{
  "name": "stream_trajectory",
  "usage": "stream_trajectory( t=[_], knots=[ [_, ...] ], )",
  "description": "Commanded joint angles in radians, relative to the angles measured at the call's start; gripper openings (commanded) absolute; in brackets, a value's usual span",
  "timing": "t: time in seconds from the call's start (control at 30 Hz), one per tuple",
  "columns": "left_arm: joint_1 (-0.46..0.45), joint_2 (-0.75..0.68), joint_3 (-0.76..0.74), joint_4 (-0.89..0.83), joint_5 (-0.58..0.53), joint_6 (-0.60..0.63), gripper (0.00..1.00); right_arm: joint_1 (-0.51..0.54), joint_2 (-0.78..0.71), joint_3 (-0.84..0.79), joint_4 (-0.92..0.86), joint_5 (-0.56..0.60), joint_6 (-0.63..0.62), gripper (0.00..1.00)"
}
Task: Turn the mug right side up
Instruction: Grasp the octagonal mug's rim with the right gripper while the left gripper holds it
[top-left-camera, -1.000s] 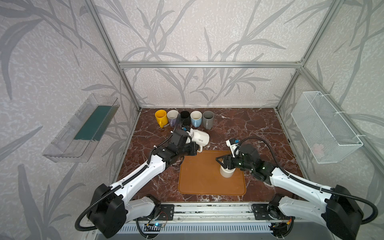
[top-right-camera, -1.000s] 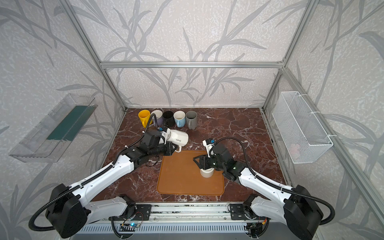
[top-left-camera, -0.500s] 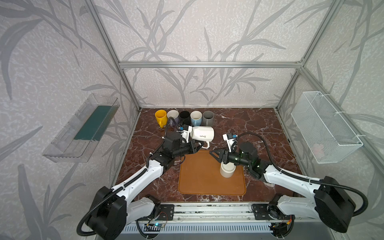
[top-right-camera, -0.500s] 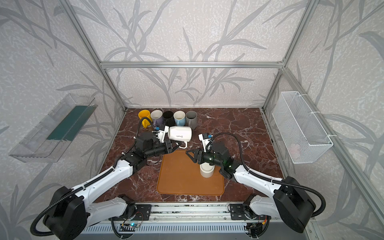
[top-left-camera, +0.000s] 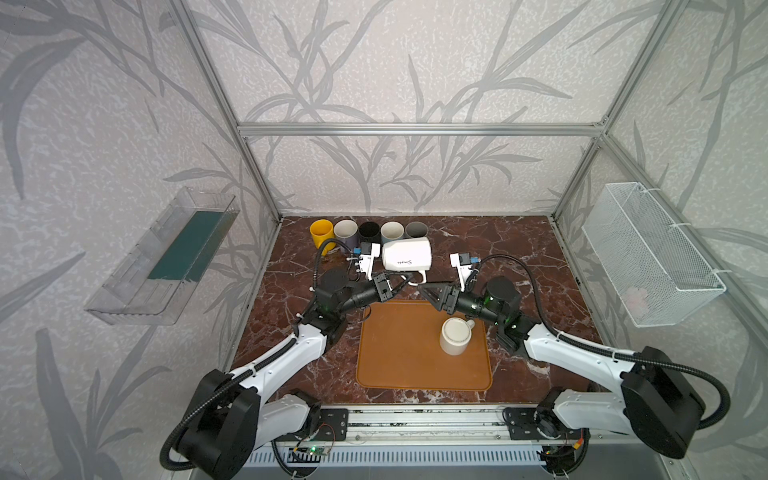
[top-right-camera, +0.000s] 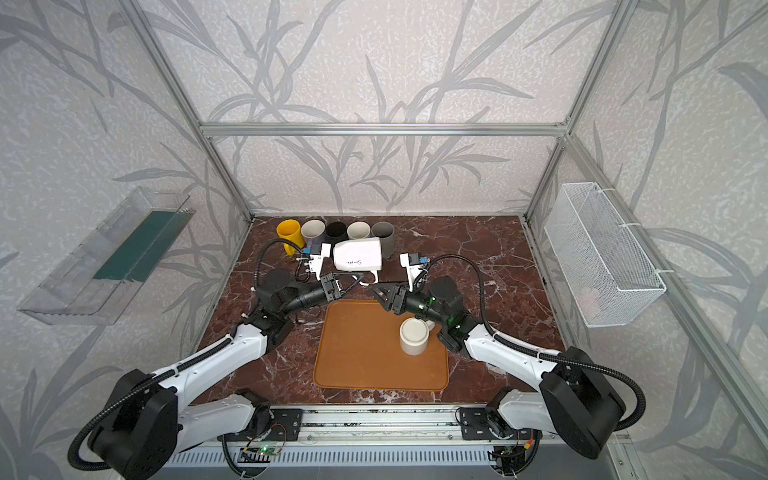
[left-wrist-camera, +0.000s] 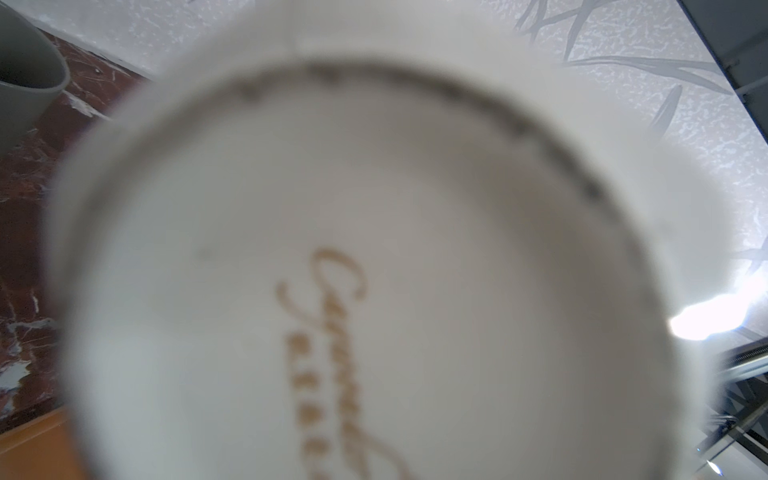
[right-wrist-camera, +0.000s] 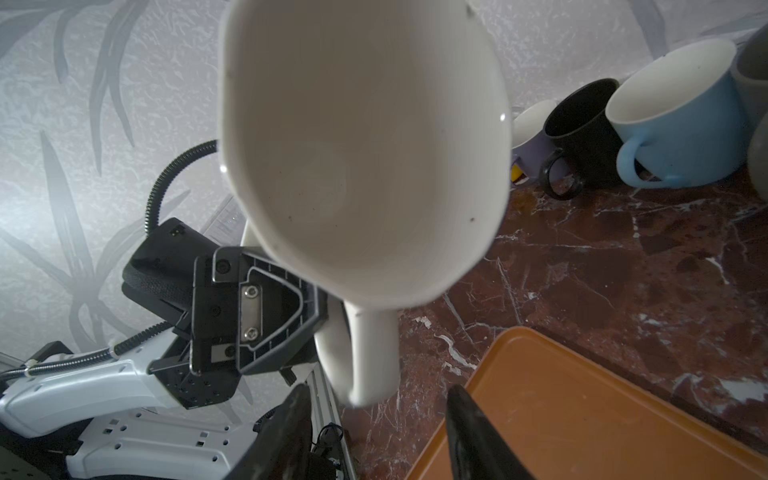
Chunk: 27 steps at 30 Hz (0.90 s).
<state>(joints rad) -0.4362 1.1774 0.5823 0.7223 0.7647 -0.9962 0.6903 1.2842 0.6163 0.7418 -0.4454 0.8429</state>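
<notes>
A white mug (top-left-camera: 406, 255) (top-right-camera: 357, 255) with gold script hangs on its side above the marble floor behind the mat. My left gripper (top-left-camera: 398, 282) (top-right-camera: 344, 284) is shut on its handle (right-wrist-camera: 370, 357). The mug's blurred base (left-wrist-camera: 374, 270) fills the left wrist view, where the gripper itself is hidden. Its empty mouth (right-wrist-camera: 365, 145) faces the right wrist camera. My right gripper (top-left-camera: 422, 287) (top-right-camera: 372, 287) (right-wrist-camera: 376, 390) is open, its two dark fingertips on either side of the handle's free end, apart from it.
A cream mug (top-left-camera: 456, 336) (top-right-camera: 414, 336) stands on the orange mat (top-left-camera: 399, 365). Several mugs line the back wall, from a yellow one (top-left-camera: 321, 232) to a grey one (top-left-camera: 417, 229). A wire basket (top-left-camera: 648, 253) hangs on the right wall and a clear tray (top-left-camera: 166, 257) on the left.
My left arm lifted the white mug and turned it onto its side. My right gripper left the cream mug and rose toward the white mug's handle, its jaws narrowing a little.
</notes>
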Motion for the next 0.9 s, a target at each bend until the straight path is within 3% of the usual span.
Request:
stream_trajectory(
  t=[0.0, 0.47, 0.87],
  knots=[
    [0.005, -0.007, 0.008, 0.215, 0.055, -0.041, 0.0, -0.01, 0.026, 0.044, 0.118, -0.031, 0.035, 0.51],
    [0.005, 0.006, 0.013, 0.168, 0.073, -0.018, 0.0, -0.032, 0.057, 0.097, 0.195, -0.053, 0.068, 0.42],
    [0.006, 0.035, 0.016, 0.217, 0.1, -0.045, 0.0, -0.031, 0.079, 0.121, 0.235, -0.091, 0.105, 0.28]
  ],
)
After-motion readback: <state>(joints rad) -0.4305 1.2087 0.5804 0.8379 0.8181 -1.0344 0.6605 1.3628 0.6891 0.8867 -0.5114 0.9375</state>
